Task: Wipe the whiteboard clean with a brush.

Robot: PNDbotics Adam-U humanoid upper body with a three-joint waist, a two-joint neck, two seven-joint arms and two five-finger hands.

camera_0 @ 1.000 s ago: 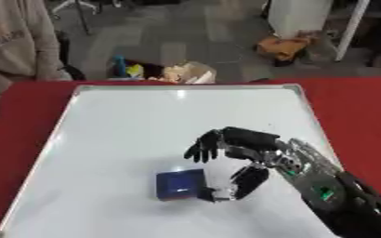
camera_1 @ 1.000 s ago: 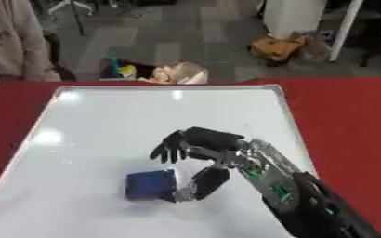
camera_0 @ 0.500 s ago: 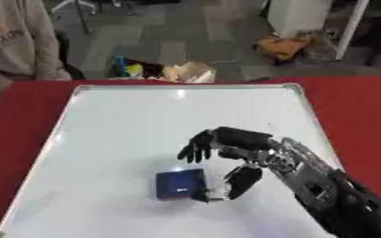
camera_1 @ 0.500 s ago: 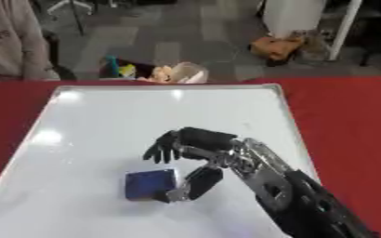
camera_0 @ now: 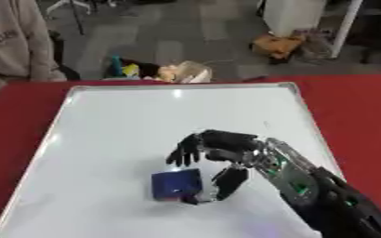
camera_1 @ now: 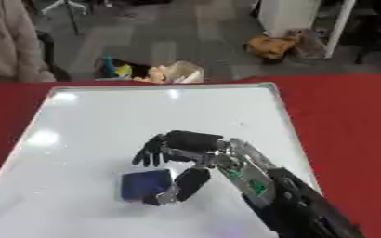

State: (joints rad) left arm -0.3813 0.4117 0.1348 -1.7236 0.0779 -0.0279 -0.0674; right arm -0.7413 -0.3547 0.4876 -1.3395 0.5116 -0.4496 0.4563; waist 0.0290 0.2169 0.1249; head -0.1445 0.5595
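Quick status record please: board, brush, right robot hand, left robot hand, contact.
whiteboard: lies flat on the red table, surface looks white, no marks visible
brush: blue block, on the board's near middle
right robot hand: over the brush, fingers spread above it, thumb down at its right edge
left robot hand: not in view
contact: thumb appears to touch the brush; no closed grasp
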